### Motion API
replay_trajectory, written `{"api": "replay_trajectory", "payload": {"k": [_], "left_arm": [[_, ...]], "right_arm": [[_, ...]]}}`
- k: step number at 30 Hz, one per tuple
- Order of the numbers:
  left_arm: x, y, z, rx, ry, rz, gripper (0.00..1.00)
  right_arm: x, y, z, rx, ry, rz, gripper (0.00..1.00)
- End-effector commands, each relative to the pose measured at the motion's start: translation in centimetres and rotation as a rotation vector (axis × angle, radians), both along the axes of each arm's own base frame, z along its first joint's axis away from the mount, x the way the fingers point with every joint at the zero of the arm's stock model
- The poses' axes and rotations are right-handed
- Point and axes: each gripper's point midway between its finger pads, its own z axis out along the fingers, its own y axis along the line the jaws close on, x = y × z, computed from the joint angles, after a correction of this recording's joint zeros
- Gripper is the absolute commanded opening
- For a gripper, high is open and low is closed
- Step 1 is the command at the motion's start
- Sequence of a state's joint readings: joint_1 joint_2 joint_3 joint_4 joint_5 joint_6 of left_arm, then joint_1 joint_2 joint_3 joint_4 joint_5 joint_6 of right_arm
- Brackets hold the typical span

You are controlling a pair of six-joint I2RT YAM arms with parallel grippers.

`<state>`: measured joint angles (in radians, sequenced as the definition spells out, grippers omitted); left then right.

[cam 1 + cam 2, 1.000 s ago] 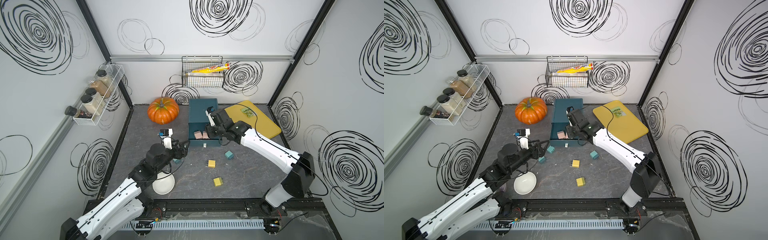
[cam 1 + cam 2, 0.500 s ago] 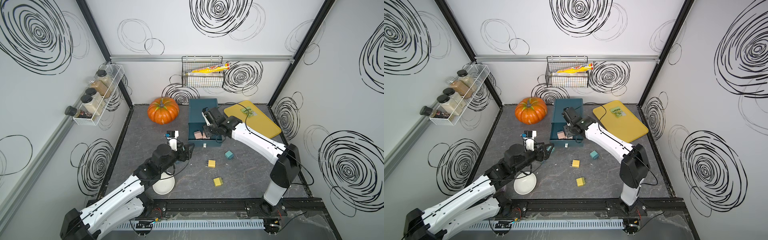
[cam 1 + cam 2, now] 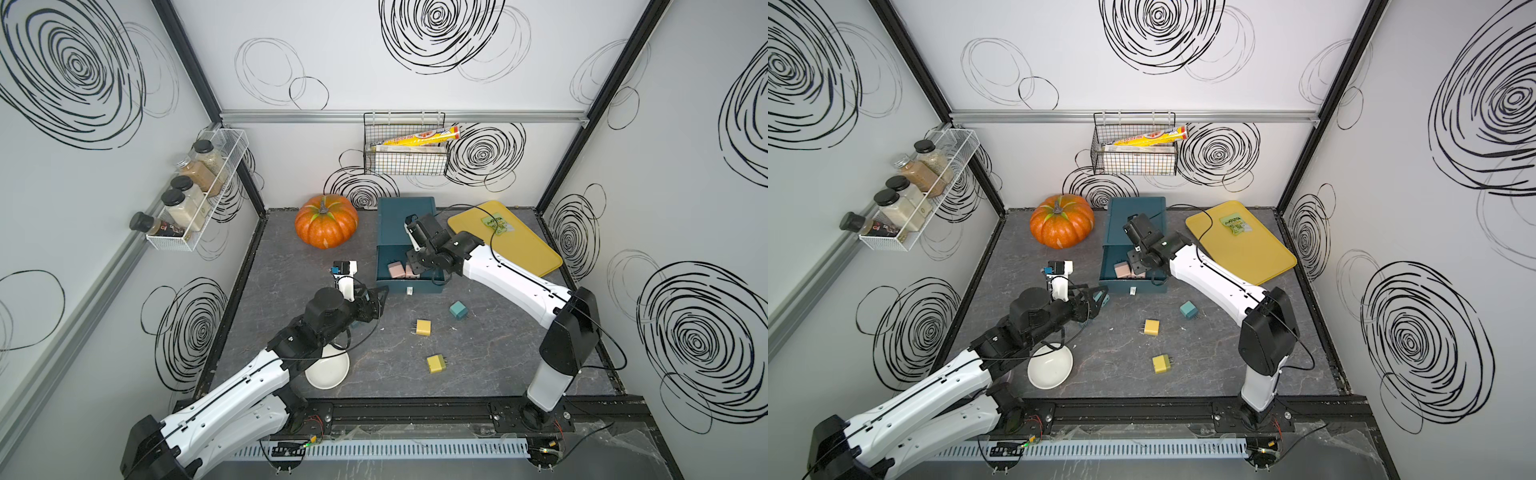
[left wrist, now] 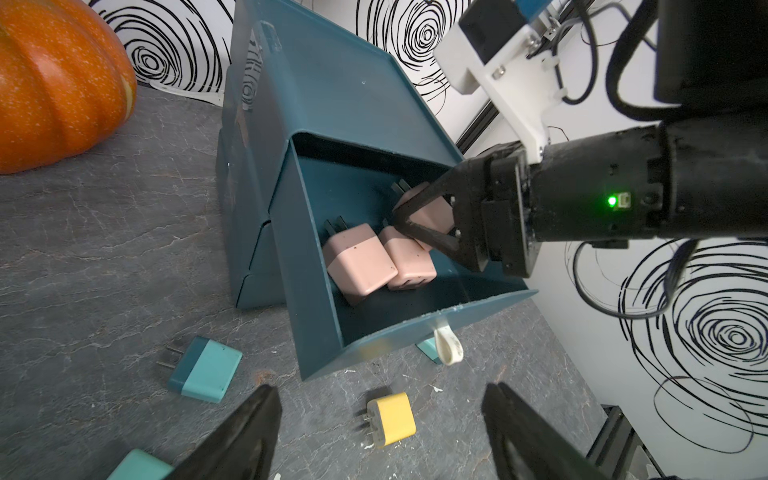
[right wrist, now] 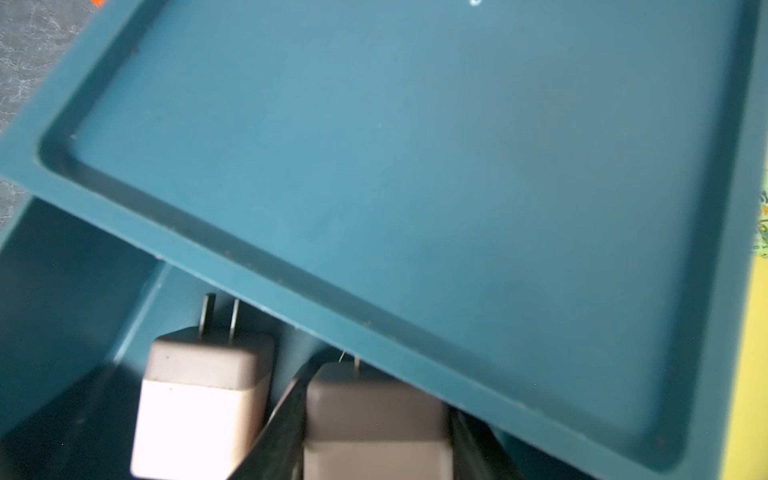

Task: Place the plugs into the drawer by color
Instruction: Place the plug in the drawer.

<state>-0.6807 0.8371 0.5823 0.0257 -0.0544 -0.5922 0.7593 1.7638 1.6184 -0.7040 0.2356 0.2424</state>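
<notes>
Right gripper (image 4: 411,218) clenched a pink plug (image 4: 432,205) inside the open drawer (image 4: 316,274), at 3 o'clock of two other pink plugs (image 4: 359,259). Left gripper (image 4: 380,397) gaped wide, empty.

Orange pumpkin (image 3: 326,226) & yellow tray (image 3: 519,249) at back — white bowl (image 3: 328,372) nr front.

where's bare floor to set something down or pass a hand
Bare floor: between the pumpkin, the left wall and the left arm, and between the yellow plugs and the right arm's base. Crowded: the open drawer, where the right pincer holds a pink plug beside two more, and the floor before it, with teal plugs and the open left pincer.
</notes>
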Motion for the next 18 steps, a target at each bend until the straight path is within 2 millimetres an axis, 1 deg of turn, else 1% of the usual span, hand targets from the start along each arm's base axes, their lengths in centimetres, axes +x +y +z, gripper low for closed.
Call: {"api": "replay_trajectory", "payload": {"k": [1, 4, 14, 15, 18], "left_arm": [[0.5, -0.3, 2.8, -0.04, -0.072, 0.006, 0.83], [0.4, -0.3, 2.9, -0.041, -0.073, 0.005, 0.84], [0.4, -0.1, 2.9, -0.042, -0.075, 0.011, 0.84], [0.4, -0.2, 2.9, -0.042, -0.075, 0.01, 0.85], [0.5, -0.1, 2.8, -0.039, -0.073, 0.014, 0.86]], "right_arm": [[-0.3, -0.7, 0.2, -0.012, 0.002, -0.008, 0.31], [-0.6, -0.6, 0.3, -0.001, 0.009, 0.001, 0.35], [-0.9, -0.6, 1.2, 0.032, -0.008, 0.011, 0.45], [-0.8, -0.5, 1.3, 0.037, -0.011, 0.01, 0.48], [-1.0, -0.3, 1.5, 0.048, -0.01, 0.022, 0.49]]}}
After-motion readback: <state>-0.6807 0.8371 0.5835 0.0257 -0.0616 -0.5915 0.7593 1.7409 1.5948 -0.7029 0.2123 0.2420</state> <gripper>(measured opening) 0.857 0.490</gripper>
